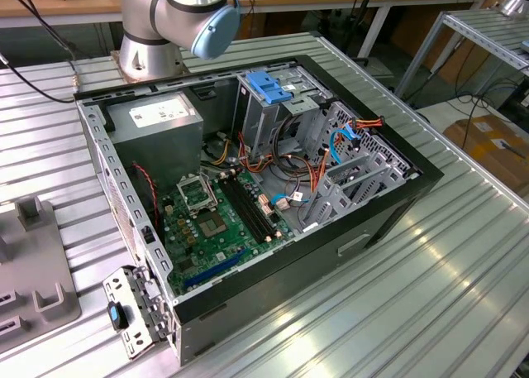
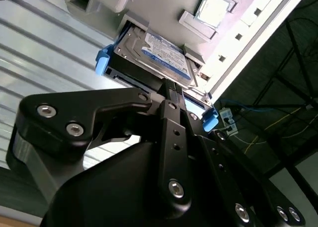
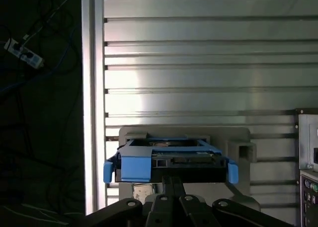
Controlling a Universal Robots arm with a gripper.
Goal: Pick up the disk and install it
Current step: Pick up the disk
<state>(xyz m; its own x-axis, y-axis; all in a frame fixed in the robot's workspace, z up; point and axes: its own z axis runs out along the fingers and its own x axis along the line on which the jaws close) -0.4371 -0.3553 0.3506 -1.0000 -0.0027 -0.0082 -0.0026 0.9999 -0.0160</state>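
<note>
Squarely, the gripper (image 3: pixel 173 180) sits at the near edge of the disk (image 3: pixel 174 162).

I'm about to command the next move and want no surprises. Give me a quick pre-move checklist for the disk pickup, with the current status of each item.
1. Disk standing upright in grey holder: ok.
2. Blue carrier framing the disk: ok.
3. Gripper centred on the disk's near edge: ok.
4. Firm hold on the disk: no.
5. Computer case open: ok.
6. Free bay in the case: cannot tell.
</note>
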